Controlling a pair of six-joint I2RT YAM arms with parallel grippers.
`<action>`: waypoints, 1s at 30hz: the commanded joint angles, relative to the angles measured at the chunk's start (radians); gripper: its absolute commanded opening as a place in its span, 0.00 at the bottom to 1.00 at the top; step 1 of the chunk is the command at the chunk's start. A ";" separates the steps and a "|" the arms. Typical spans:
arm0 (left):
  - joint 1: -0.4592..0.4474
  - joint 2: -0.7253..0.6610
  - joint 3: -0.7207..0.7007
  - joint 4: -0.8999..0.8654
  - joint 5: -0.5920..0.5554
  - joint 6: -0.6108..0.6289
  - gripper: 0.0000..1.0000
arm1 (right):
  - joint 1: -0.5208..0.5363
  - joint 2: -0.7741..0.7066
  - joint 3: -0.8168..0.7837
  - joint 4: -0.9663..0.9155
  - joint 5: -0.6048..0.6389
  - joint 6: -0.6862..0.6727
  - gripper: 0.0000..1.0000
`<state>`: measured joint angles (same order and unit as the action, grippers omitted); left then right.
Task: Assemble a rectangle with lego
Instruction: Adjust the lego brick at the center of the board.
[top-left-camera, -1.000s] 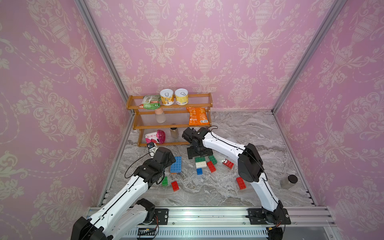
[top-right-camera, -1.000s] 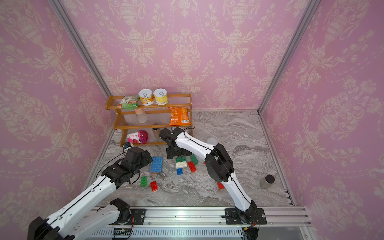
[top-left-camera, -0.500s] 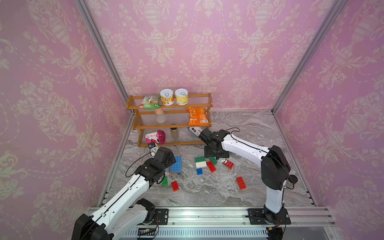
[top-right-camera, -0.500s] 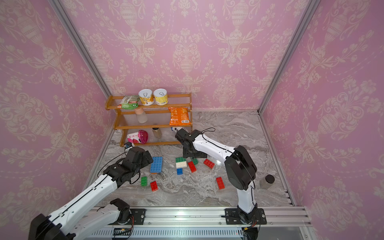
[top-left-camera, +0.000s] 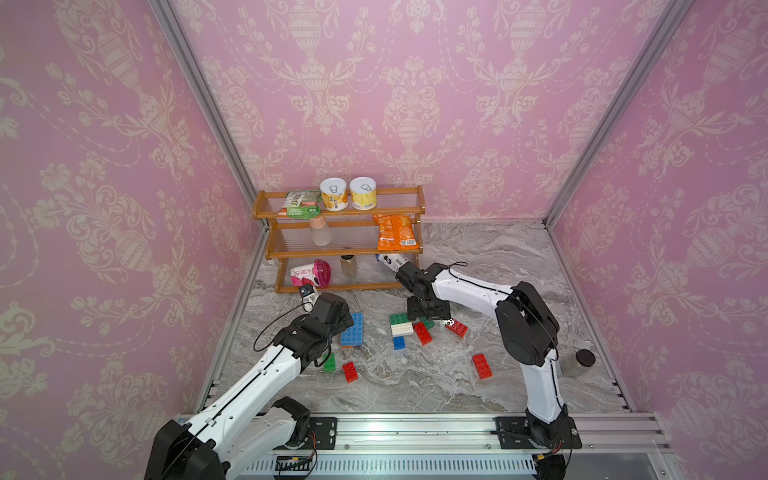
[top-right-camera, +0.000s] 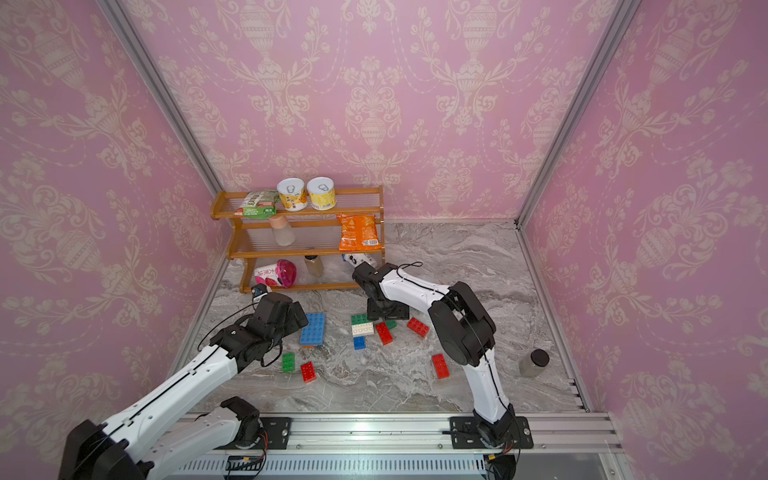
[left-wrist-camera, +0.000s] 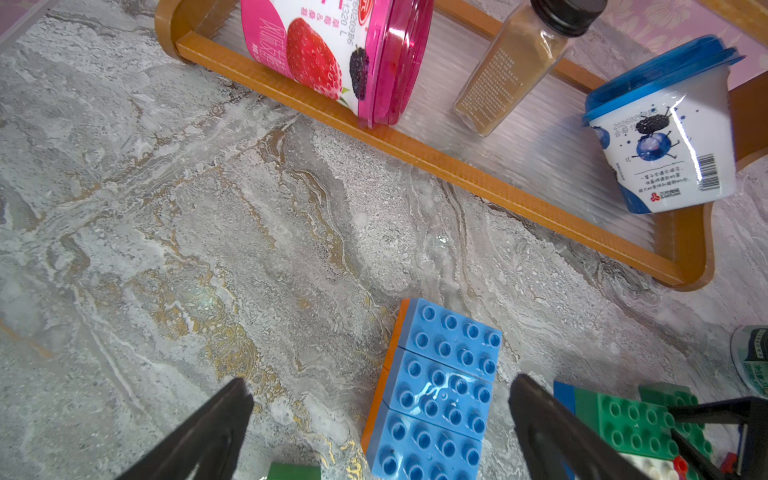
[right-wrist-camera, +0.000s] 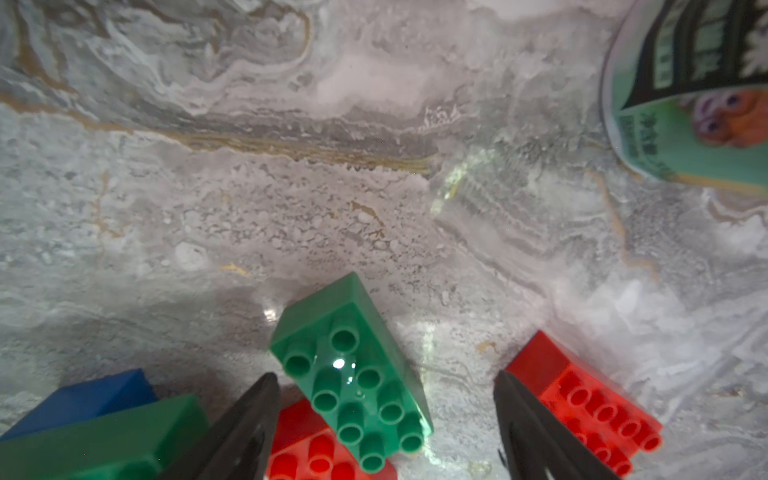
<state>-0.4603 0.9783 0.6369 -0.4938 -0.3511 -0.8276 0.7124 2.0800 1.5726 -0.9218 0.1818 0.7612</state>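
Now counting around the slab (top-left-camera: 352, 330) four red bricks (top-left-camera: 482, 365), three green bricks (top-left-camera: 398, 319), one white brick (top-left-camera: 402, 329), one blue brick (top-left-camera: 399, 343); holding left gripper (left-wrist-camera: 378, 379), right gripper (right-wrist-camera: 384, 376) both spread.

Grey marble tabletop (top-left-camera: 415, 386) with scattered lego bricks (top-left-camera: 482, 366), a wooden rack (top-left-camera: 365, 251) and a dark-capped jar (top-left-camera: 577, 363).

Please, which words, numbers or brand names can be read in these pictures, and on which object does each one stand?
"1320 L": pink yogurt cup, beside its lid.
"SANYUAN": blue yogurt cup, under a small red logo.
Too small or blurred to read: the print on the spice bottle, cans, orange bag and green-labelled container, and the other lines on both cups.
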 joint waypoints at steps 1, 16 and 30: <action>0.008 0.007 0.024 -0.004 0.011 0.015 0.99 | -0.025 0.010 0.007 -0.001 -0.001 -0.008 0.79; 0.008 0.019 0.027 0.003 0.030 0.016 0.99 | -0.127 -0.178 -0.207 0.106 -0.017 -0.001 0.72; 0.008 0.008 0.023 -0.003 0.022 0.003 0.99 | -0.072 -0.279 -0.314 0.008 0.002 -0.240 0.87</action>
<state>-0.4603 0.9958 0.6460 -0.4870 -0.3370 -0.8280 0.6071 1.7985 1.2755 -0.8558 0.1539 0.5945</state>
